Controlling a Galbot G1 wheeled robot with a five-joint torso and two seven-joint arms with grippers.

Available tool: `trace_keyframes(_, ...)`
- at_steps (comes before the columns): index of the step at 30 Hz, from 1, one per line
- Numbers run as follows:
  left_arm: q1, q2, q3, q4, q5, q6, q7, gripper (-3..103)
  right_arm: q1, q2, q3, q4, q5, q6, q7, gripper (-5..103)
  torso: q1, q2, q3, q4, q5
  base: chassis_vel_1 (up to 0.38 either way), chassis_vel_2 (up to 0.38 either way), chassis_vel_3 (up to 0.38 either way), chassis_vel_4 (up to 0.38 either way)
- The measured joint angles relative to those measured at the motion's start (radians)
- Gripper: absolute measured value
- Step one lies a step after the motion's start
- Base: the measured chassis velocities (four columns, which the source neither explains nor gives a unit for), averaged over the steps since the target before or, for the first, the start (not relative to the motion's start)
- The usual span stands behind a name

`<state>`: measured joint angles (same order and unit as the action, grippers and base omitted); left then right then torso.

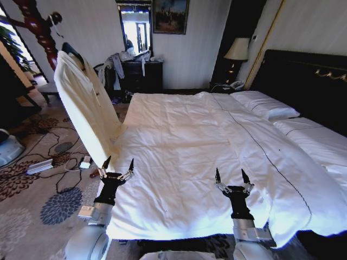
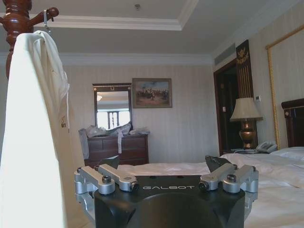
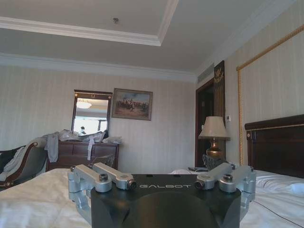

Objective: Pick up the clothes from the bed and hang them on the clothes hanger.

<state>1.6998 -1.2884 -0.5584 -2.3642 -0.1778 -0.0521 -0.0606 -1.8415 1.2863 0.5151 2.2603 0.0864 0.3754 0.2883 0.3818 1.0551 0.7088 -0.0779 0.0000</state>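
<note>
The clothes, a cream long-sleeved shirt, hang beside the bed at the left, draped over the clothes hanger. The hanger's thin silver hook is caught on an arm of the wooden pole. The bed, with its white duvet and pillows, spreads out ahead, and no shirt lies on it. My left gripper is open above the bed's near left corner, just right of the shirt's lower hem. My right gripper is open over the near edge of the duvet, holding nothing.
The reddish-brown wooden pole stands at far left. A dark dresser with grey garments and a mirror lines the back wall. A lamp sits by the black headboard. Cables and a power strip lie on the carpet.
</note>
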Motion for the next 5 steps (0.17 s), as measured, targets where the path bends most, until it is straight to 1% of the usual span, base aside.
trace_keyframes(5,0.000,0.000,0.000,0.000,0.000,0.000,0.000,100,0.000,0.000,0.000,0.000,0.000,0.000,0.000,100,0.000,0.000,0.000,0.0000,0.0000,0.000,0.000,0.000,0.000)
